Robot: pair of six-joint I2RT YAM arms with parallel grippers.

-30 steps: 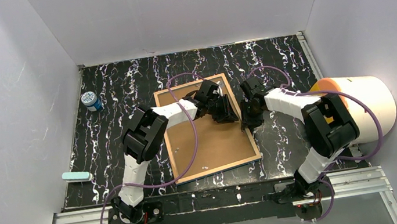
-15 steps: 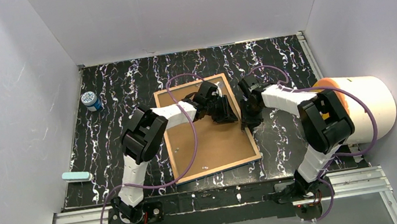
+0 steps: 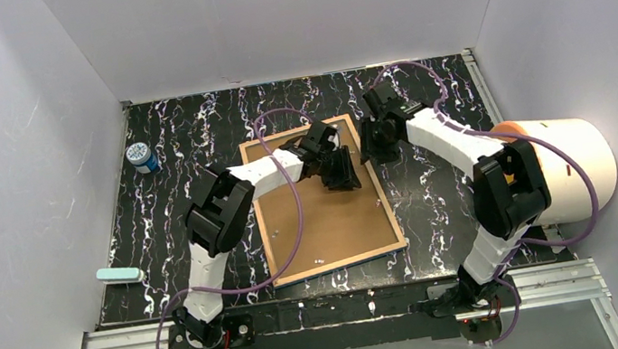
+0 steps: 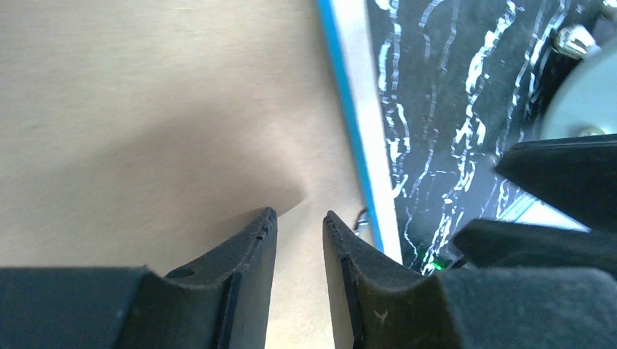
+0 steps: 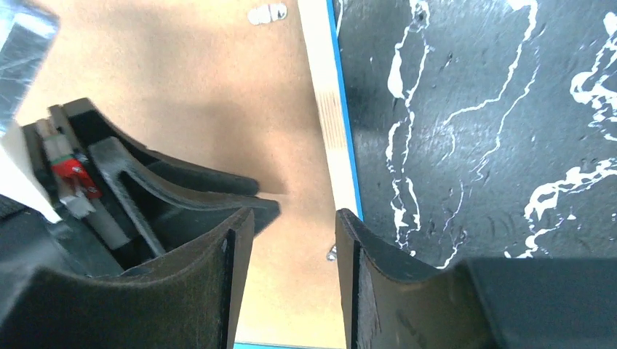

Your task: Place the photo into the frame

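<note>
Right gripper (image 5: 295, 212) had swung from the rim's middle to the far corner of the face-down, blue-rimmed wooden picture frame (image 3: 393, 217).
Its jaws had widened, empty; the left gripper (image 4: 299, 215) stood over the brown backing board (image 3: 330, 222), fingers slightly apart, gripping nothing. The frame held that board; the balloon photo was hidden, probably beneath it, so only securing seemed left. The white drum (image 3: 573, 165) and small blue jar (image 3: 141, 157) hid their contents.

Left arm (image 3: 219, 210) and right arm (image 3: 508, 187) extend to upper centre of the overhead view. Left gripper (image 4: 300, 216) stands narrowly parted; right gripper (image 5: 295, 214) parted wider.
</note>
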